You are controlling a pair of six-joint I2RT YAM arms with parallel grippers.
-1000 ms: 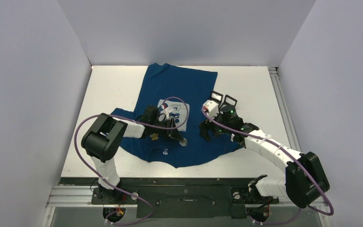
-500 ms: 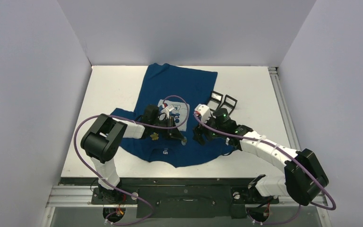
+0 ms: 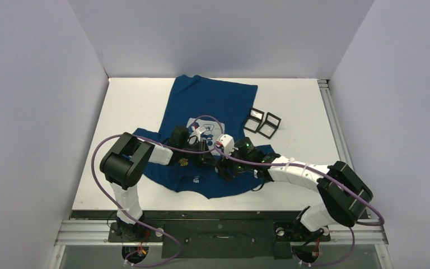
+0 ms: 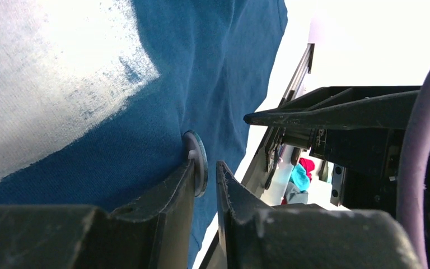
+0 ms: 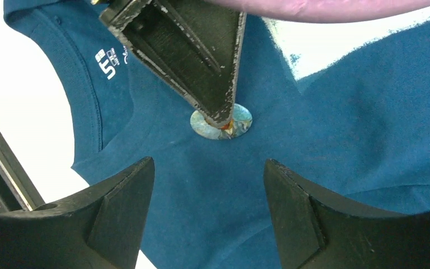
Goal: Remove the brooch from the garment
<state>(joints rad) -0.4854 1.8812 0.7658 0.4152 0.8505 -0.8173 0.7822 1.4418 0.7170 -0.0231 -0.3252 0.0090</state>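
Note:
The garment (image 3: 213,101), a dark blue T-shirt with a pale square print (image 3: 195,123), lies flat on the white table (image 3: 129,106). The brooch (image 5: 242,121) is a small round disc pinned below the print, near the collar. My left gripper (image 3: 210,161) comes down on it. In the left wrist view its jaws are almost together, the brooch (image 4: 199,162) held edge-on between them, one finger behind the disc and one in front. My right gripper (image 5: 207,165) hovers open just over the cloth (image 5: 341,112), a little short of the brooch, with nothing between its fingers. In the top view it (image 3: 224,170) sits close against the left gripper.
Two small black-framed square boxes (image 3: 261,121) stand on the table right of the shirt. A small yellow object (image 3: 182,163) lies on the shirt's left part. White lettering (image 5: 107,63) marks the collar. Grey walls enclose three sides.
My right arm has swung left from beside the black boxes to just next to the left gripper over the brooch. The left gripper has narrowed onto the brooch.

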